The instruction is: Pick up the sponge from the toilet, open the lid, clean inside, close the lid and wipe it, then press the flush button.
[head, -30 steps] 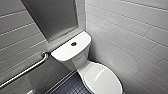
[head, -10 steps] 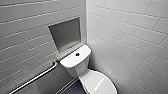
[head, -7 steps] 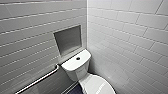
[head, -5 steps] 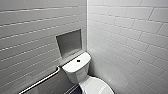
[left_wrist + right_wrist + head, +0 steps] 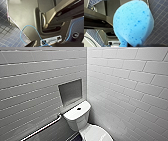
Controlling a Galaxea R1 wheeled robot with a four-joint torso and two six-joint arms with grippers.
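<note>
Head view: the toilet (image 5: 77, 119) stands in the corner where two walls of pale oblong tiles (image 5: 130, 84) meet. Its tank sits against the left-hand wall, beneath a square recess (image 5: 70, 92) set into the tiling. The flush button (image 5: 79, 108) is the small dark dot at the centre of the flat tank top. The lid (image 5: 96, 133) lies down over the bowl, white and glossy, and is cut off by the picture's lower edge. A metal grab bar (image 5: 42, 128) runs along the left-hand wall beside the tank, slanting downward away from it.

Right wrist view: your right pincer (image 5: 134, 45) is clamped on the sponge (image 5: 134, 21). The bright blue, pitted pad narrows where it is pinched and bulges wide beyond that. So the sponge is in your right pincer, off the toilet, with dark blue floor tiles (image 5: 159, 25) behind it.

Left wrist view: your left pincer (image 5: 50, 46) hangs close to the robot's own grey housing (image 5: 22, 15), over the same small square floor tiles. A thin blue cable (image 5: 30, 26) loops across the housing. This pincer is wide apart.
</note>
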